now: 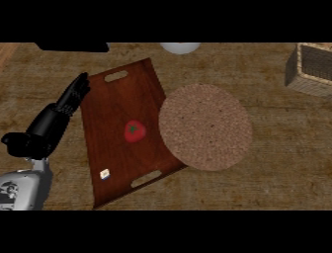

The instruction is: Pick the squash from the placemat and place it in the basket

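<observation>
A round woven brown placemat (205,126) lies in the middle of the counter, its left edge overlapping a wooden tray. Nothing lies on the placemat, and no squash shows anywhere in the head view. The wicker basket (320,69) stands at the far right, partly cut by the picture's edge; its inside is mostly hidden. My left hand (56,118) rests open at the left, fingers straight and pointing up along the tray's left side, holding nothing. My right hand does not show.
A dark wooden tray (118,99) with two handle slots lies slanted left of centre. On it sit a red round fruit with a green top (134,131) and a small white tag (104,173). A white rounded object (180,47) and a black item (72,47) sit at the back edge.
</observation>
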Tool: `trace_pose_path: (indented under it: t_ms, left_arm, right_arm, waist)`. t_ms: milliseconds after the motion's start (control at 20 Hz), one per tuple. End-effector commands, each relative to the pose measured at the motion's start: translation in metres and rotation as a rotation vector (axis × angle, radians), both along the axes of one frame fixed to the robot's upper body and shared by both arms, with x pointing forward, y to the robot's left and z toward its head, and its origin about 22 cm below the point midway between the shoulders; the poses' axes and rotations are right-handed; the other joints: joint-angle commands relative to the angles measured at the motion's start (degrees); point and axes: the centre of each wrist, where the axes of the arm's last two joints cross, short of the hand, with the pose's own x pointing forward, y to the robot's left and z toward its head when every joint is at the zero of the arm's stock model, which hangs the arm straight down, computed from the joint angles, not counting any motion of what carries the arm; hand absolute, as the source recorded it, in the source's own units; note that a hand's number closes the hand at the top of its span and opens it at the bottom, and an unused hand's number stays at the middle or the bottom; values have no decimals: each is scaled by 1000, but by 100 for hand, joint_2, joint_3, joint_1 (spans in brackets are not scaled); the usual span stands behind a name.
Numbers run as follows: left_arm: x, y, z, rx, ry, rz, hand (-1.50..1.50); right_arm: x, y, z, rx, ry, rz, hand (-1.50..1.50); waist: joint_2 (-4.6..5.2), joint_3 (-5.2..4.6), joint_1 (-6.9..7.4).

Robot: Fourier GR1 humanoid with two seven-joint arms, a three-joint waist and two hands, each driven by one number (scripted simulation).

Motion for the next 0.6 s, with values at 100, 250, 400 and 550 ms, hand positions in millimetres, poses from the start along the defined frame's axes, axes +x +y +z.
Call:
trace_pose_path:
  t_ms: [100, 250, 400, 550]
  left_arm:
    - [-4, -10, -3, -4, 1, -1, 0]
    - [-1, 8, -2, 2, -8, -1, 0]
    - [0, -5, -2, 7, -2, 15, 0]
    - [-5, -7, -15, -6, 12, 7, 0]
  right_arm:
    - [-7, -12, 20, 77, -93, 76, -150]
    - [-10, -17, 29, 162, -134, 51, -150]
    - [-19, -28, 40, 280, -186, 36, -150]
    - [-33, -46, 41, 335, -133, 45, -150]
  waist:
    - [-1, 0, 2]
    - [13, -1, 24]
    - [-12, -1, -40]
    - [-4, -2, -45]
